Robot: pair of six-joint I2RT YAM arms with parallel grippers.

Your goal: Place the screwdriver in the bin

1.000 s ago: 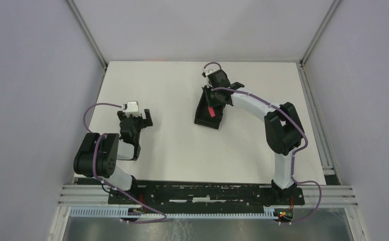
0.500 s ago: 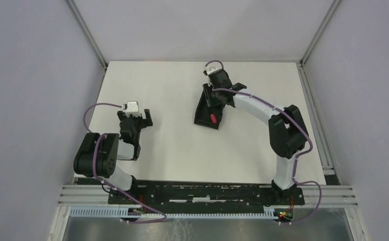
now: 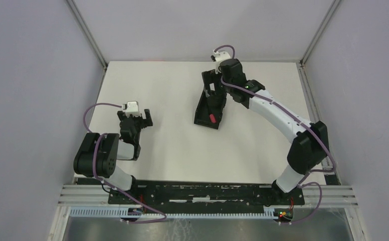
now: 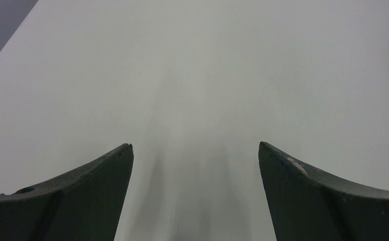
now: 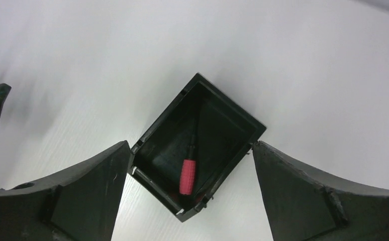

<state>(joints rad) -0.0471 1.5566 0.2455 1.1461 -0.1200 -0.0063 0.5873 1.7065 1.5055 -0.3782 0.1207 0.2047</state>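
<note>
The screwdriver is seen lying inside the bin. The right fingers are spread apart above the bin, and the left fingers are spread apart well away from it.

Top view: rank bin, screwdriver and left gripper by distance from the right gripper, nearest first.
1. bin: its far end sits right under the open right gripper.
2. screwdriver: lying inside the bin, with its red handle at the bin's near end.
3. left gripper: far off on the left side, apart from the bin.
</note>
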